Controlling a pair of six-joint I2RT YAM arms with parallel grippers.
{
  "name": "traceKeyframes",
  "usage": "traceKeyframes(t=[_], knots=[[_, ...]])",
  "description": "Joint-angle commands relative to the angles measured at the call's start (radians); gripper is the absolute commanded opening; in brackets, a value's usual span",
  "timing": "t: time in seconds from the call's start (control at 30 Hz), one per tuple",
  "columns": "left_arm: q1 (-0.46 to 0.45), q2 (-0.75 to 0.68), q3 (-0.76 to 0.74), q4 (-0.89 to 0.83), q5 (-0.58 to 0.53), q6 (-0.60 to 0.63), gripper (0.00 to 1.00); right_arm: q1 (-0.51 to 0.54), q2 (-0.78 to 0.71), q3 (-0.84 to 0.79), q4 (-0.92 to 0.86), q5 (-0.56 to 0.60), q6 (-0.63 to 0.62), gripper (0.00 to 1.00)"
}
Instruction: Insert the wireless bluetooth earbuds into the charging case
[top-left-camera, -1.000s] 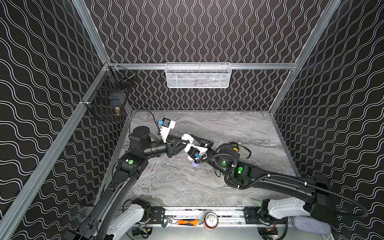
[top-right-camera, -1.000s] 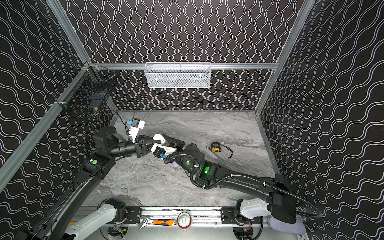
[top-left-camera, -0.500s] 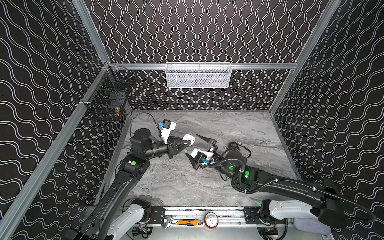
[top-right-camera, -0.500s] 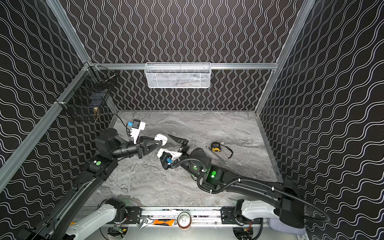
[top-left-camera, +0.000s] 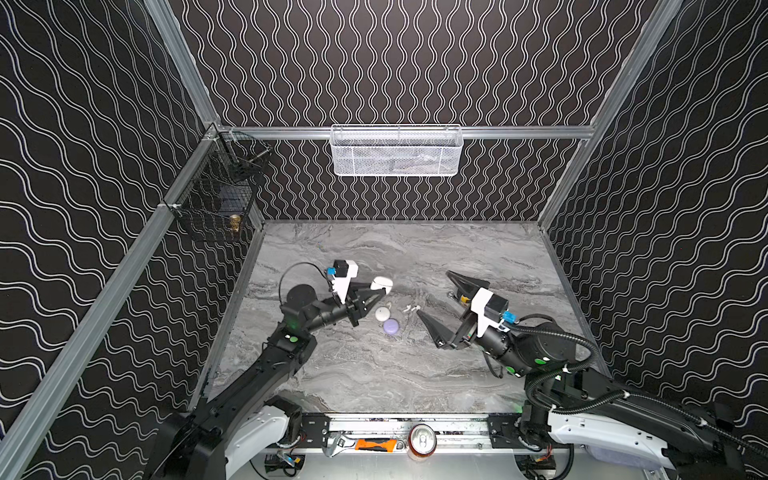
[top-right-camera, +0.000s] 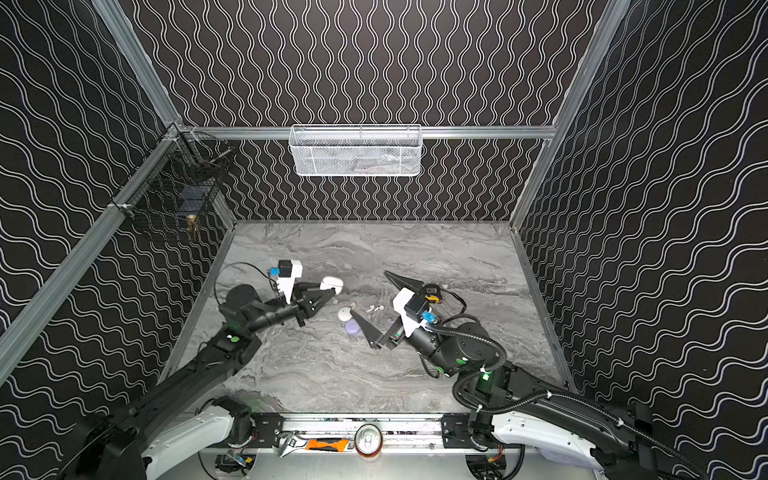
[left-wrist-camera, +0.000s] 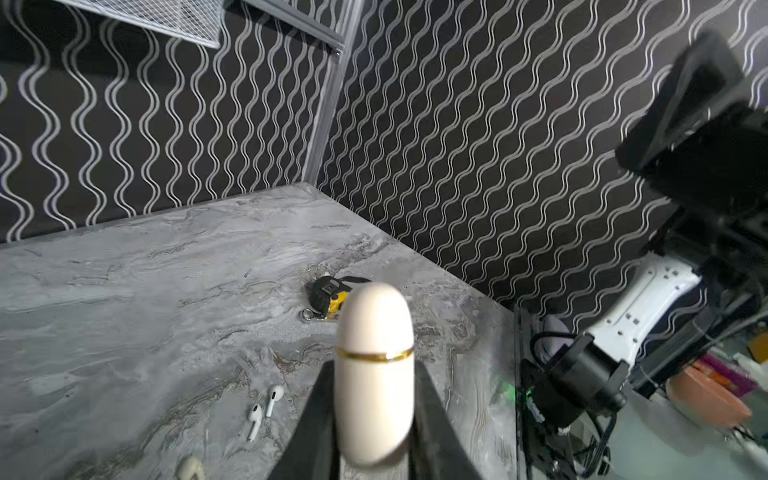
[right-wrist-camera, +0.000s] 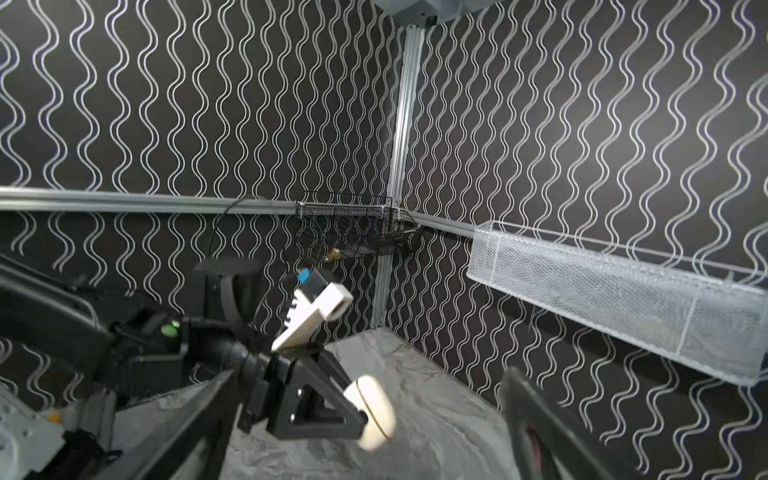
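Two white earbuds (top-left-camera: 411, 308) are lying loose on the table (top-left-camera: 374, 374), side by side and outside any case. In both top views they are sitting between your two arms, just beside a round white case (top-left-camera: 382, 313). A lilac case (top-left-camera: 391, 327) is lying just in front of that one, touching it or nearly so. The left wrist view is also catching a cream earbud (left-wrist-camera: 191, 467) at its edge, partly cut off, on the table near the white earbuds.

Your left jaws are clamping a cream case (top-left-camera: 381, 283) with one finger on each side. The case is sticking out past the fingertips, and it is hanging clear of the table behind the white case. In the left wrist view its gold seam is showing as a thin unbroken line, so the lid is looking shut.

Your right jaws are standing spread wide and holding nothing. The nearer finger's tip is pointing at a spot just beside the white earbuds, but it is well clear of the table. The farther finger is pointing away from a yellow-and-black tape measure (top-left-camera: 461, 297) that is lying on the table behind it.

A white mesh basket (top-left-camera: 395, 151) is hanging on the back wall. A black wire basket (top-left-camera: 216, 208) is hanging in the left corner.
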Motion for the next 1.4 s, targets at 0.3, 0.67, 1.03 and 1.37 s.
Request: traceKeyframes(t=[0.3, 0.67, 1.03, 1.37], knots=[[-0.156, 0.211, -0.295, 0.855, -0.062, 0.192, 0.00, -0.013, 0.061, 0.020, -0.194, -0.026, 0.099, 0.91], [-0.180, 0.180, -0.266, 0.805, 0.028, 0.206, 0.00, -0.156, 0.149, -0.024, -0.133, -0.353, -0.001, 0.84], [-0.183, 0.188, -0.240, 0.750, 0.073, 0.212, 0.00, -0.164, 0.201, -0.037, -0.121, -0.404, -0.001, 0.77], [-0.193, 0.213, -0.230, 0.798, 0.129, 0.193, 0.00, -0.181, 0.195, -0.075, -0.043, -0.348, 0.007, 0.73]])
